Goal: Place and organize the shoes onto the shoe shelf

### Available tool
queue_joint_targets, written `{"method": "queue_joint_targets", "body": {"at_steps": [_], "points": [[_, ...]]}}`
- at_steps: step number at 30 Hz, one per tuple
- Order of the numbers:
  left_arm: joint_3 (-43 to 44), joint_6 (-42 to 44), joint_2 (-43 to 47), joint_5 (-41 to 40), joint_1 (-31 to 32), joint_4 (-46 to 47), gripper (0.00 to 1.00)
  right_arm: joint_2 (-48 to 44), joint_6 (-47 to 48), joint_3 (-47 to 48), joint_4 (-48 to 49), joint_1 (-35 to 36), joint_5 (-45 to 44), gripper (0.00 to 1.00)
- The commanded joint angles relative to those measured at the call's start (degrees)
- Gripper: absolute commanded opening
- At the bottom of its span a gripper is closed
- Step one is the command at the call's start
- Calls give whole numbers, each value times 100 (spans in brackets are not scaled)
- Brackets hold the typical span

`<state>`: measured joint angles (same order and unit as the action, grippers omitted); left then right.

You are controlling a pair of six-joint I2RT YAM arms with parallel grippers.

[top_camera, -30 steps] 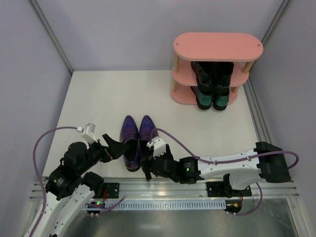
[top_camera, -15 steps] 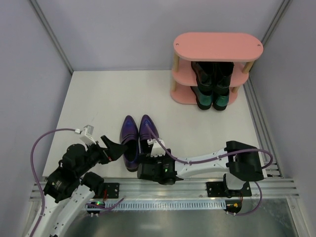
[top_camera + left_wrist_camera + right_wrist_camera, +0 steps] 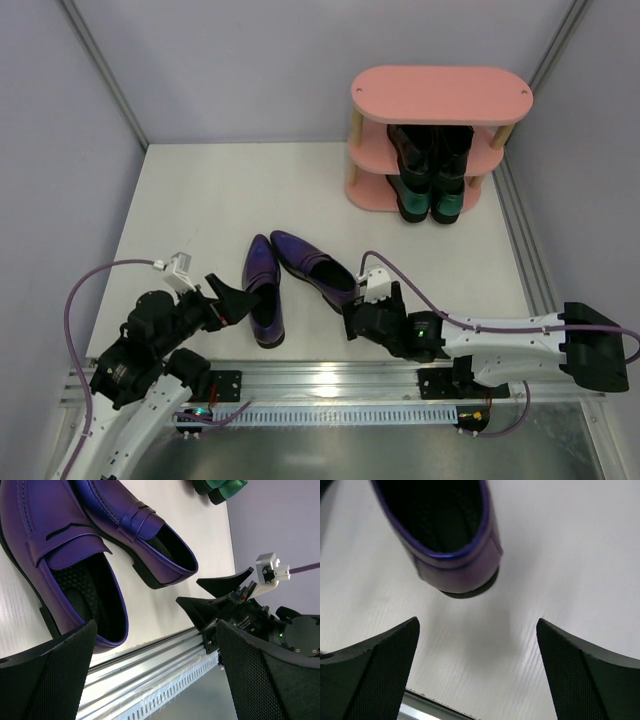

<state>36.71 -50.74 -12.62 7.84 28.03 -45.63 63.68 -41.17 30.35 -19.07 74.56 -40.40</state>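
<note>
Now, the glossy metallic-purple pointed leather loafers (image 3: pixel 264 285) lie on the white table (image 3: pixel 200 200) near my arm bases, well apart from the pink three-tier shoe shelf (image 3: pixel 440 92). Right gripper (image 3: pixel 352 322), jaws spread, sits just behind the skewed loafer (image 3: pixel 315 265) at its heel, presumably for a heel pinch. Left gripper (image 3: pixel 232 302), spread too, waits by the straight loafer (image 3: pixel 262 300).

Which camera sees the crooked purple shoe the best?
The top external view is best: the whole glossy purple pointed loafer shows from toe to heel, lying slanted. The left wrist view shows most of it, but the toe is cut off. The right wrist view shows only its heel end.
</note>
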Motion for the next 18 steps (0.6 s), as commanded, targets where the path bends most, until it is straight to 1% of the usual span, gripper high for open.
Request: {"method": "queue_joint_targets", "body": {"at_steps": [1,3,5,7,8,9,10,12,13,15,18], "points": [[11,-24,-74,104,1,265,100,-224,1803,-151,1449,14,541,98],[38,-6,-56,60,9,221,100,-260,2259,-257,1879,-38,726,98],[56,-6,-4,34,1,168,100,-251,2463,-415,2396,-318,1200,98],[56,-15,49,8,9,142,100,-102,2692,-503,2653,-695,1560,98],[47,-23,58,-1,9,124,100,-23,2780,-530,2906,-802,1918,98],[38,-32,102,-10,9,98,100,65,2842,-530,3031,-899,2087,98],[38,-32,111,-19,9,80,100,300,2990,-504,3223,-1091,2350,98],[29,-32,155,-28,9,63,100,583,3140,-416,3383,-1224,2493,98],[21,-41,172,-36,18,63,100,906,3263,-329,3549,-1295,2589,98],[29,-41,216,-45,9,28,100,1233,3352,-205,3673,-1576,3098,98],[38,-41,260,-72,9,-25,100,1769,3352,102,3910,-1796,3485,98]]}}
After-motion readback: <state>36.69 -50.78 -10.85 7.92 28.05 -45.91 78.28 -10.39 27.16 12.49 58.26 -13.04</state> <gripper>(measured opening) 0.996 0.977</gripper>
